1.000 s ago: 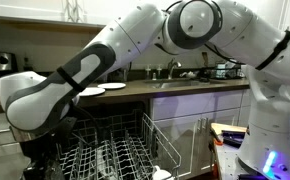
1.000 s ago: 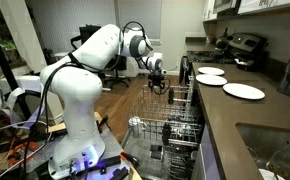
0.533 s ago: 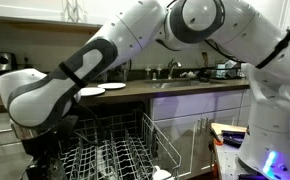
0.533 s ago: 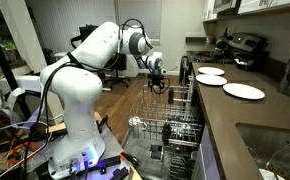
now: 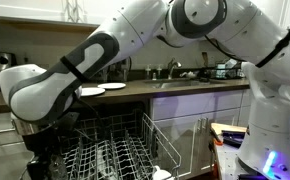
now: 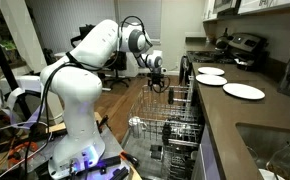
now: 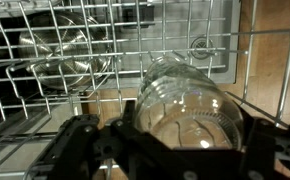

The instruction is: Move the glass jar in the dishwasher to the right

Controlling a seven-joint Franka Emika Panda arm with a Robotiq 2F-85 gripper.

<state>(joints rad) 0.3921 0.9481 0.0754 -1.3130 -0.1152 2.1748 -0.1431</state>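
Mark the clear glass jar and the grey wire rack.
clear glass jar [image 7: 185,100]: in the wrist view, on its rounded wall
grey wire rack [image 6: 170,122]: in an exterior view, on its side wires

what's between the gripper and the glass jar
Nothing; in the wrist view the glass jar sits between the fingers of the gripper, rack wires behind it.

The jar [image 7: 185,100] sits between my claw's [image 7: 180,150] fingers [image 7: 80,150], the rack [image 7: 25,105] behind it; a metal bowl [image 7: 60,55] lies beneath that rack, ahead and left of my claw
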